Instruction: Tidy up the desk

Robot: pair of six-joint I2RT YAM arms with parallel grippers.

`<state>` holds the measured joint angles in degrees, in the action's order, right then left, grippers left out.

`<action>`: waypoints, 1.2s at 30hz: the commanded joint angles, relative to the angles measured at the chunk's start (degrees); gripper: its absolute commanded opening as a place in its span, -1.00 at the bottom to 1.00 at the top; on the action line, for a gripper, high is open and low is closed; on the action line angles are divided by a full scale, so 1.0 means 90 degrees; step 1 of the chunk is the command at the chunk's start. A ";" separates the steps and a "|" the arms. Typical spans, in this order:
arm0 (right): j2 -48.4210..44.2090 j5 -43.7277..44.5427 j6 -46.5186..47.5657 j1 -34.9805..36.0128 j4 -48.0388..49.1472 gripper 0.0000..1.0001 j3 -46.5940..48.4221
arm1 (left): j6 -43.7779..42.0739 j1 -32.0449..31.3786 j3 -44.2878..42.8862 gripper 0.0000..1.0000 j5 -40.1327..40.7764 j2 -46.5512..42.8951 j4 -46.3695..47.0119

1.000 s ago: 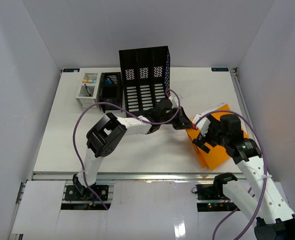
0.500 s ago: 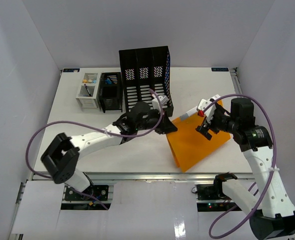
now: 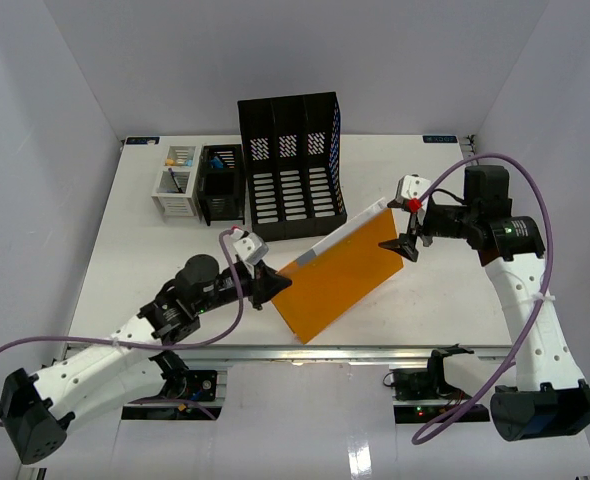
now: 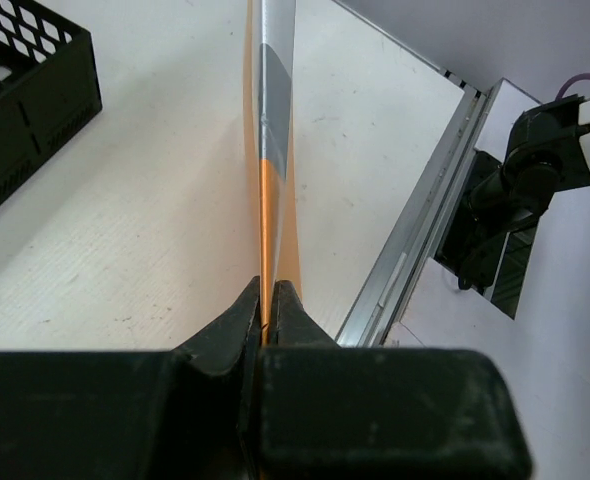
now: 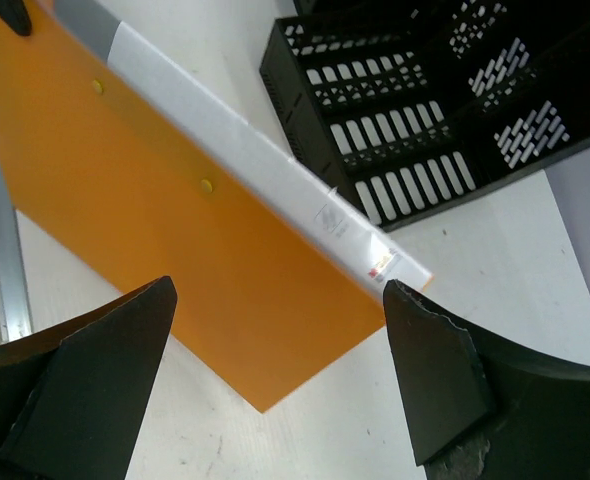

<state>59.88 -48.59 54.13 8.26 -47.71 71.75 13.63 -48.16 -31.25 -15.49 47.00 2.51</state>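
An orange folder (image 3: 337, 275) with a white and grey spine strip is held up over the front middle of the white desk (image 3: 135, 260). My left gripper (image 3: 265, 285) is shut on the folder's near-left corner; in the left wrist view the folder (image 4: 270, 150) stands edge-on between my closed fingers. My right gripper (image 3: 412, 228) is open and empty, just past the folder's far right corner. In the right wrist view the folder (image 5: 175, 250) is below my spread fingers (image 5: 435, 370).
A black three-slot file rack (image 3: 290, 165) stands at the back middle; it also shows in the right wrist view (image 5: 445, 110). A black mesh bin (image 3: 221, 185) and a white organiser (image 3: 177, 182) with small items stand to its left. The metal rail (image 3: 275, 352) runs along the front edge.
My left arm has pulled back toward the front left, carrying the orange folder left above the desk. My right gripper has moved up and back, still open.
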 commanded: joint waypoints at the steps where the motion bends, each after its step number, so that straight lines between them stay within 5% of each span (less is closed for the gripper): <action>1: 0.0139 -0.0963 0.0190 -0.0039 -0.0012 0.80 0.0142 | -0.0054 0.0044 0.0217 -1.00 0.0178 -0.0963 0.0087; 16: 0.0386 -0.1351 0.0815 -0.0058 0.0184 0.81 0.0168 | 0.0211 0.0039 0.0708 -1.00 -0.0194 -0.2842 -0.0234; 26: 0.1418 -0.2569 0.2947 0.0224 -0.2266 1.00 0.0909 | 0.0010 0.0039 0.0447 -1.00 -0.0605 -0.2626 0.0198; 36: 0.1367 -0.2277 0.3232 0.0225 -0.2727 0.75 0.0786 | 0.0084 0.0039 0.0409 -1.00 -0.0024 -0.3108 0.0569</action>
<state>73.46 -67.97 80.29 10.15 -68.99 78.21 14.22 -48.08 -24.36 -18.08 21.04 1.65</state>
